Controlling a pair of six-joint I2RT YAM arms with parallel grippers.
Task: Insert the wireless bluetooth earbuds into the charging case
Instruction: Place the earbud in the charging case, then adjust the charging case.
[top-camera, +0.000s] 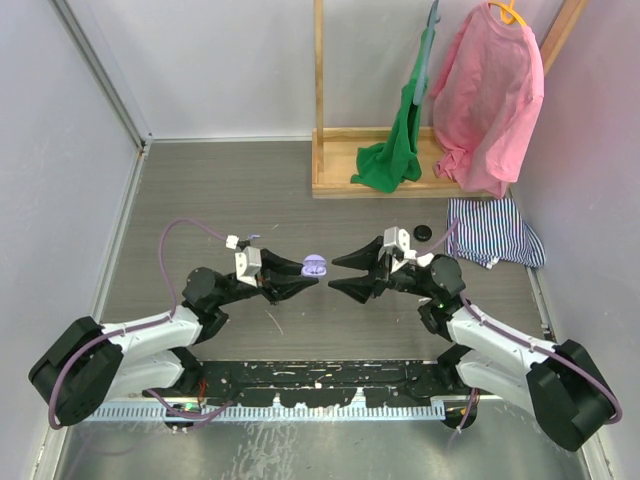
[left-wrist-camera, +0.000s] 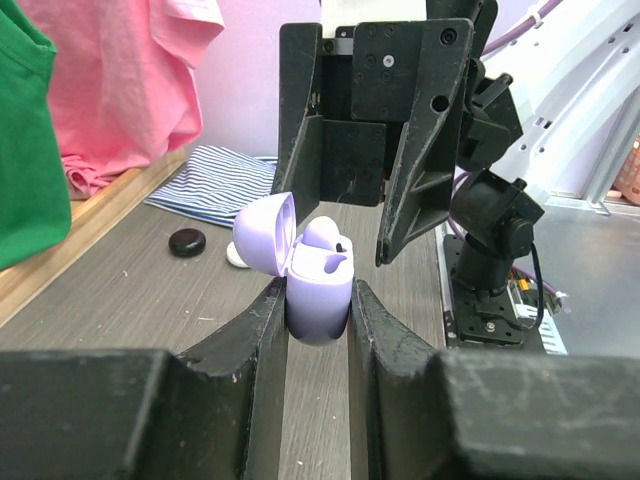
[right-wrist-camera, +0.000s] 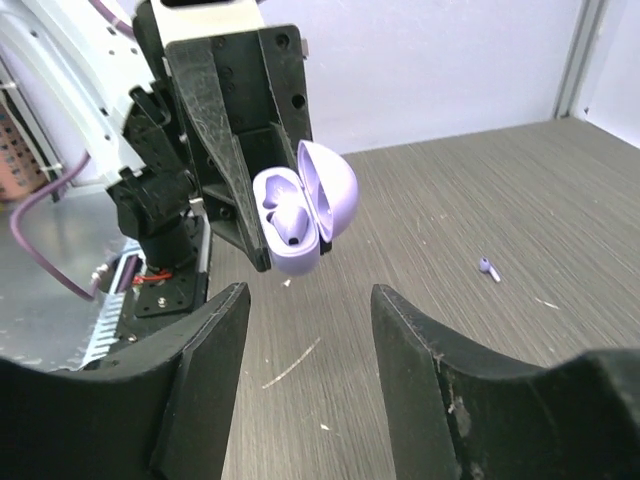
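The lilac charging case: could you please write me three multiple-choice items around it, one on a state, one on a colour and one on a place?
1. The charging case, held by the left end effector, has its lid:
A. open
B. shut
C. taken off

2. The case is:
A. black
B. white
C. lilac

3. The loose earbud lies:
A. inside the case
B. on the table
C. between the left end effector's fingers

Answers:
1 A, as the lid stands tilted back in both wrist views.
2 C, as body and lid are both lilac.
3 B, as the right wrist view shows it alone on the bare surface.
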